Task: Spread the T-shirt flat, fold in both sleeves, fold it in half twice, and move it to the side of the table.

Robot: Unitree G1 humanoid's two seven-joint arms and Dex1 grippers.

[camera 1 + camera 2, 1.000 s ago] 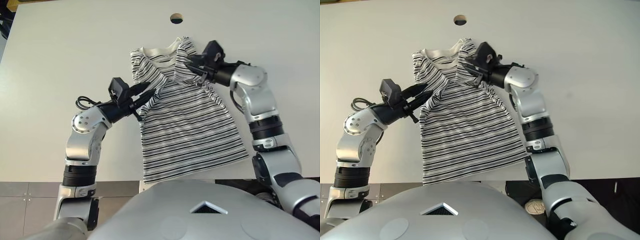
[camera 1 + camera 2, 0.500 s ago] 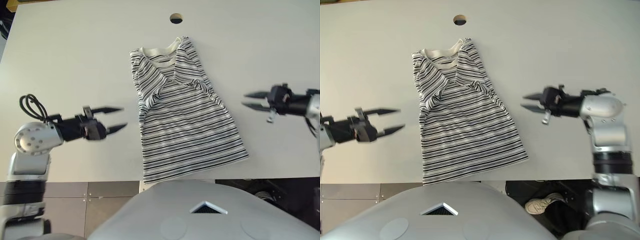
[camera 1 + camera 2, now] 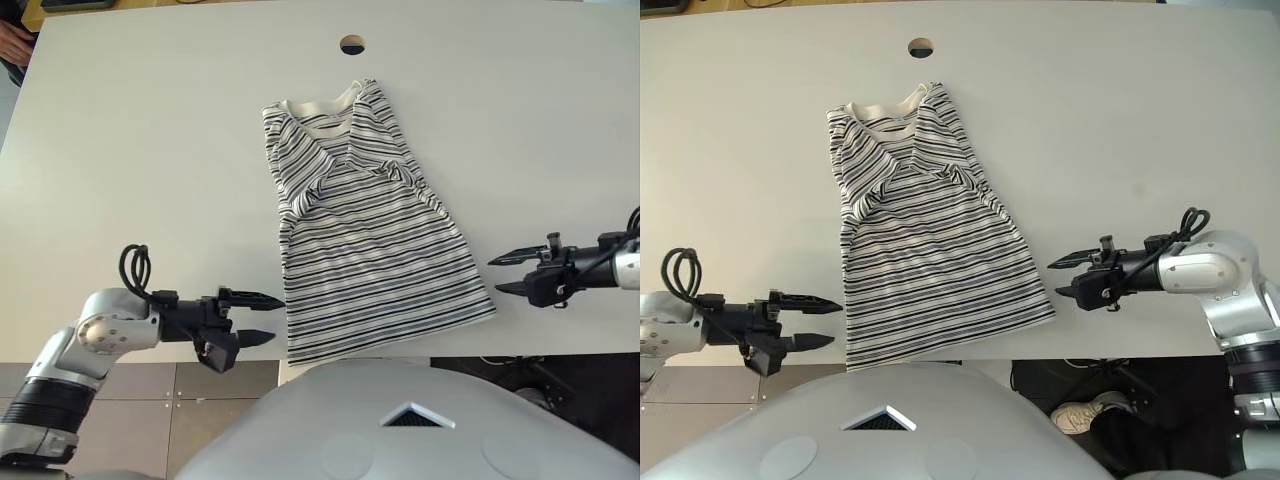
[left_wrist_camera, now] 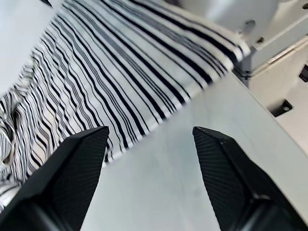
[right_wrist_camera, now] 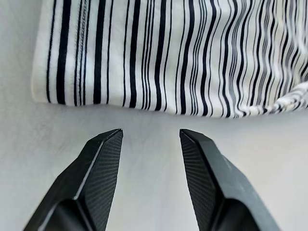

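The black-and-white striped T-shirt (image 3: 375, 235) lies on the white table (image 3: 150, 150), collar at the far end and hem near the front edge. Both sleeves are folded in over the chest and bunch up there (image 3: 365, 170). My left gripper (image 3: 276, 318) is open, just left of the hem's near-left corner, with nothing in it. My right gripper (image 3: 494, 275) is open too, just right of the hem's right corner. In the left wrist view, the left gripper (image 4: 150, 130) faces the shirt's striped edge (image 4: 120, 62). The right gripper (image 5: 150, 131) faces the shirt's right side edge across a narrow strip of table.
A round cable hole (image 3: 352, 44) sits in the table beyond the collar. Wide bare table lies to the left and right of the shirt. The table's front edge (image 3: 120, 362) runs close under both grippers.
Both grippers have let go of the sleeves at the chest, swung outward, then come down toward the front edge beside the hem corners. The sleeves stay folded in.
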